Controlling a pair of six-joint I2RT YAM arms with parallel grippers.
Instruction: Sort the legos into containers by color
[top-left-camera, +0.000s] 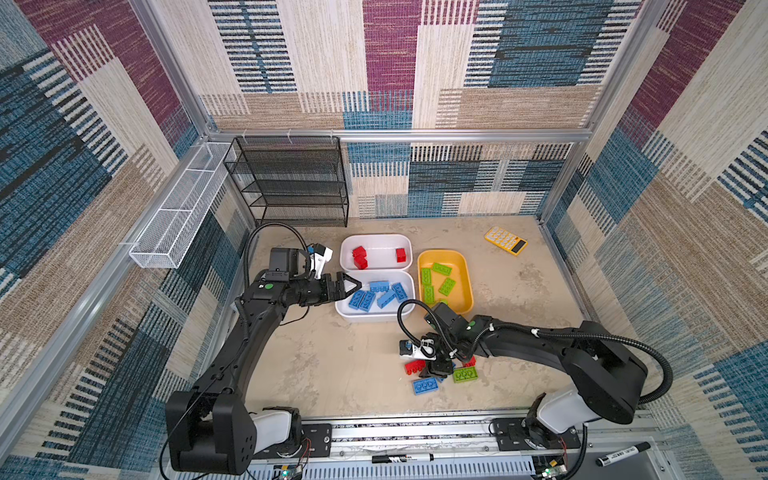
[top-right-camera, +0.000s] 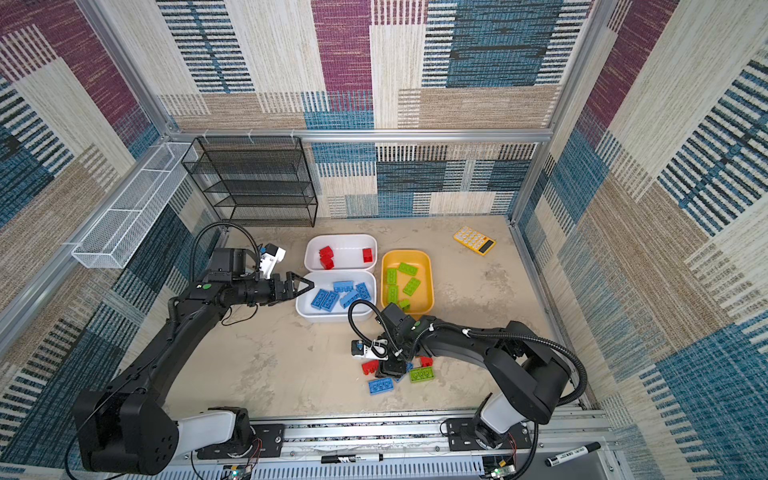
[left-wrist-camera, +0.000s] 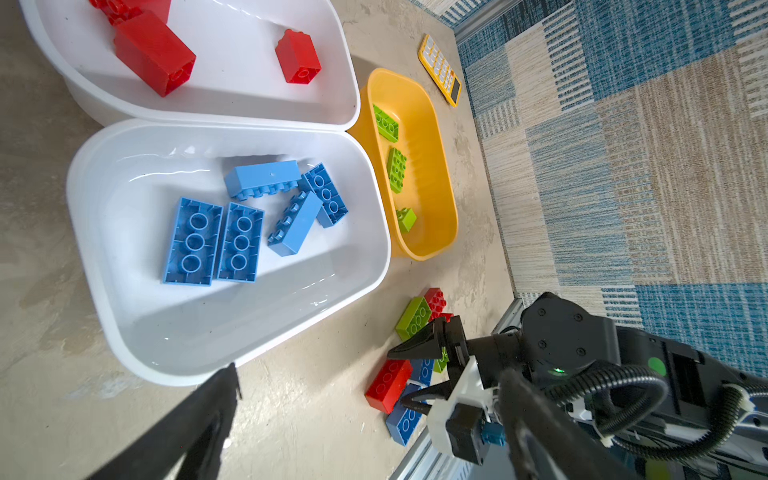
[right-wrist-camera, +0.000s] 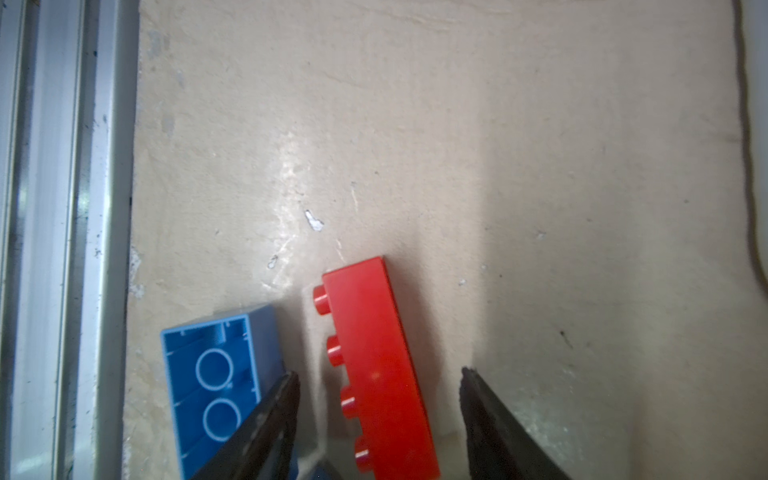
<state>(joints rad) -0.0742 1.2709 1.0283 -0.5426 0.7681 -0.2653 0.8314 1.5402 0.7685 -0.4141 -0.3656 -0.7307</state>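
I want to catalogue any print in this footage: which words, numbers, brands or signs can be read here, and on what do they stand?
No text can be read with certainty.
On the yellow calculator: key marks, too small to read.
On the right marker: dark print along the white barrel, too blurred to read.
On the middle black marker: dark print on its white label, too blurred to read.

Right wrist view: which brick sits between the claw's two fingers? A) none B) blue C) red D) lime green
C: the red brick lies on its side between the two fingers of the right claw, with a gap showing on either side; the blue brick lies outside them.
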